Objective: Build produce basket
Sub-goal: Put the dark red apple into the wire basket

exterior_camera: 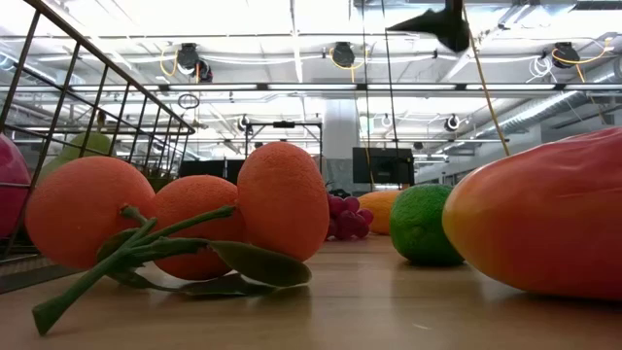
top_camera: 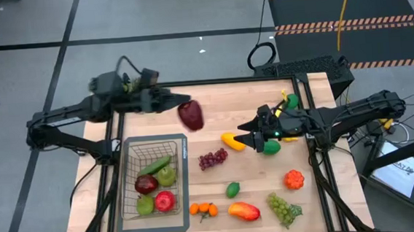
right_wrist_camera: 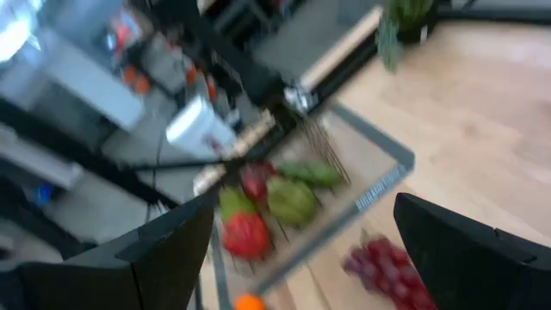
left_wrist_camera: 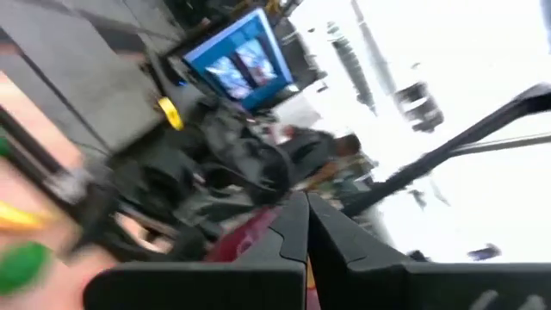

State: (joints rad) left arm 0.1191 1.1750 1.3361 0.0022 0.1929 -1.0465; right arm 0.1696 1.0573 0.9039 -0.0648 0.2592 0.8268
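Apple [top_camera: 191, 115], dark red, seemingly clenched in the left pincer [top_camera: 179, 103], bound for the basket [top_camera: 128, 181]; the right pincer [top_camera: 242, 139] hovers released above the tabletop [top_camera: 235, 103].

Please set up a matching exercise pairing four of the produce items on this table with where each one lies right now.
Items:
1. cucumber
2. purple grapes
3. green grapes
4. dark red apple

Places:
A. at the tip of the left end effector
B. on bare wood just right of the wire basket
C. inside the basket, across its far part
D. near the table's front right, below the small orange pumpkin-like fruit

Pairs: 1-C, 2-B, 3-D, 4-A
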